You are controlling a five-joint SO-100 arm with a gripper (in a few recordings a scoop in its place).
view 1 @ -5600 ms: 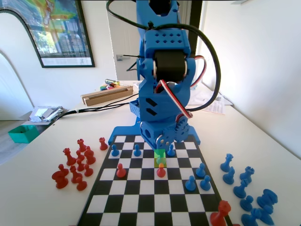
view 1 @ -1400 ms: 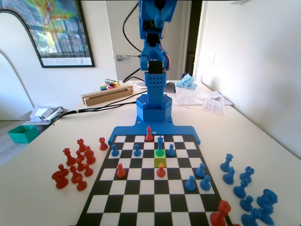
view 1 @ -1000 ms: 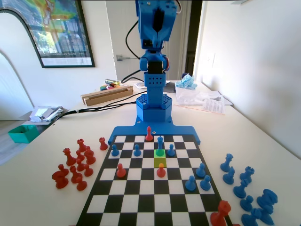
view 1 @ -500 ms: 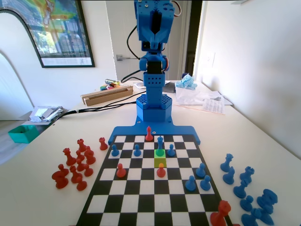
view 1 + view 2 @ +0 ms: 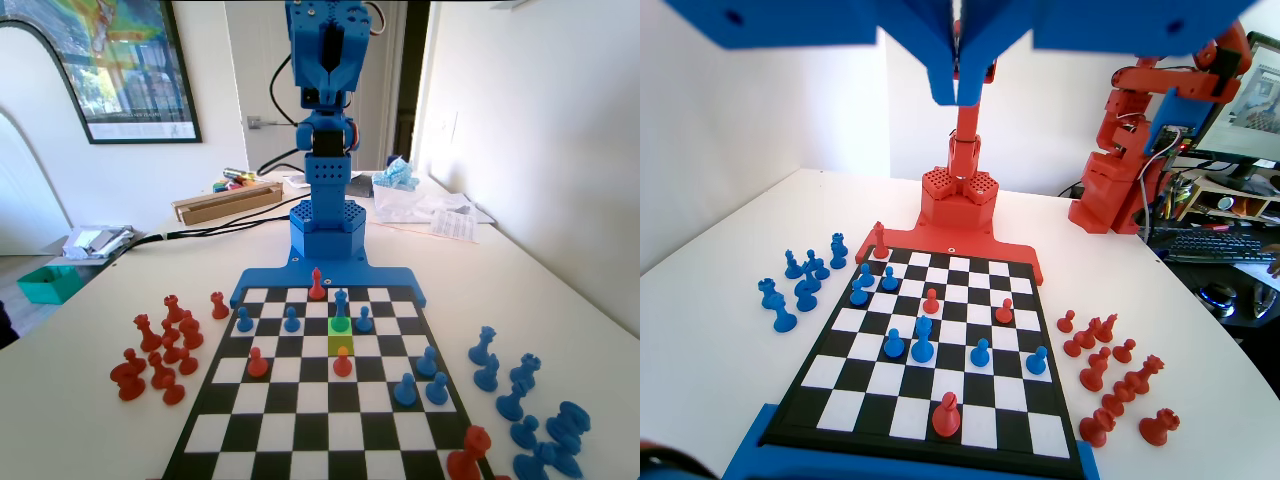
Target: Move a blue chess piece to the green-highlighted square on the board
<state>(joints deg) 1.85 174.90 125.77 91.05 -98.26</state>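
Note:
The blue chess piece [image 5: 341,303] stands upright on the green-highlighted square [image 5: 340,340], in the far half of the board [image 5: 330,276]. In the wrist view the same slim piece [image 5: 923,338] rises beside a short blue pawn [image 5: 894,344] on the board [image 5: 872,412]. My gripper [image 5: 959,92] hangs high at the board's far end, its jaws closed together with nothing between them. The blue arm [image 5: 325,120] is folded upright over its base, well clear of the pieces.
A red pawn [image 5: 343,363] stands just in front of the highlighted square and a red piece [image 5: 317,284] behind it. Blue pawns [image 5: 365,319] flank it. Captured red pieces [image 5: 160,350] lie left of the board, blue ones [image 5: 530,410] right.
The arm was low over the highlighted square 5.6 s ago. It has since lifted away and folded upright, leaving the blue piece on that square. Neither the arm nor any piece moved in the last half second.

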